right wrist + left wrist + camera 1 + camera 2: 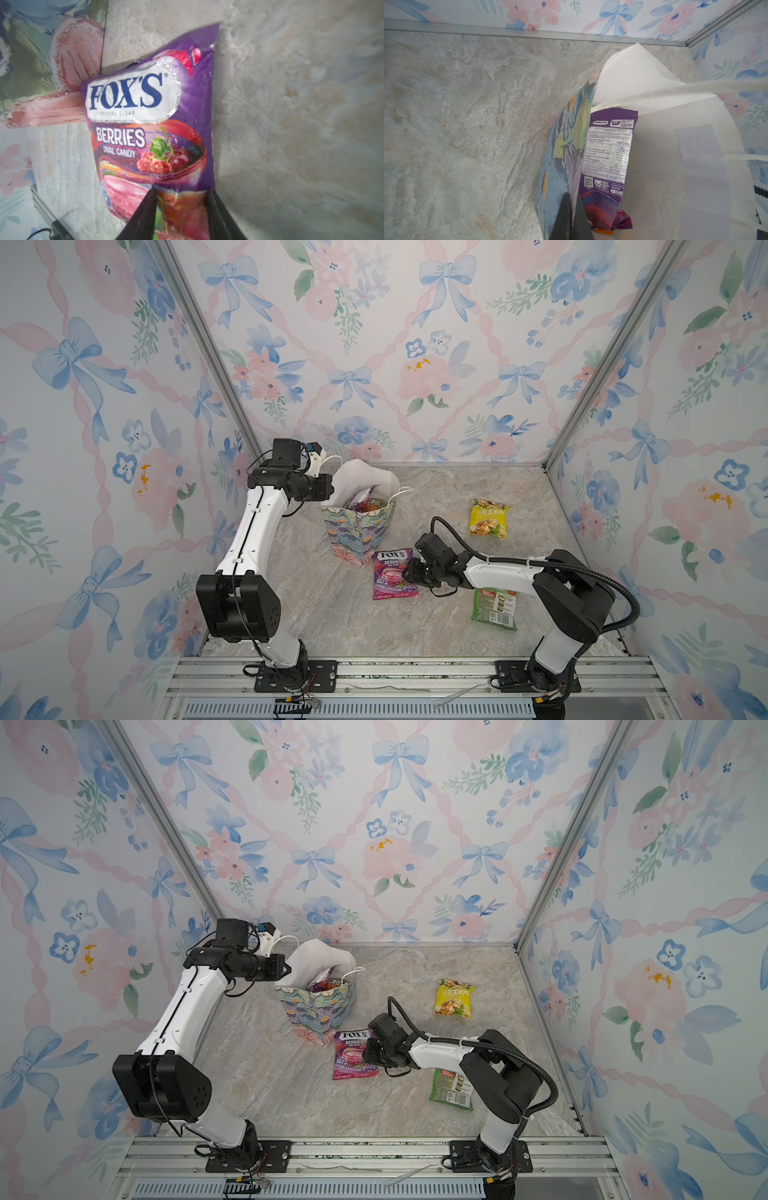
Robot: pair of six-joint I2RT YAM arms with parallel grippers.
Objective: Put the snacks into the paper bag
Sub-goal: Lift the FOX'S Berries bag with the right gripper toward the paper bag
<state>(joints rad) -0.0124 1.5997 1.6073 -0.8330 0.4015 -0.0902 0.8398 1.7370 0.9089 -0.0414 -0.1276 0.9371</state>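
The paper bag (359, 531) (318, 1011) stands upright at the back left, its mouth pulled wide. My left gripper (330, 488) (572, 195) is shut on the bag's left wall (562, 145). Packets show inside the bag (365, 502), among them a purple one (608, 149). In front of the bag a purple FOX'S berries packet (392, 572) (353, 1054) (149, 124) lies on the table. My right gripper (409, 574) (180, 190) is closing on that packet's right edge, which bunches up between the fingers. The painted wall of the bag (41, 52) rises just behind the packet.
A yellow packet (489, 517) (454, 997) lies at the back right. A green packet (494, 608) (452, 1088) lies face down under my right forearm. Flowered walls close the table on three sides, and a metal rail (415, 672) runs along the front.
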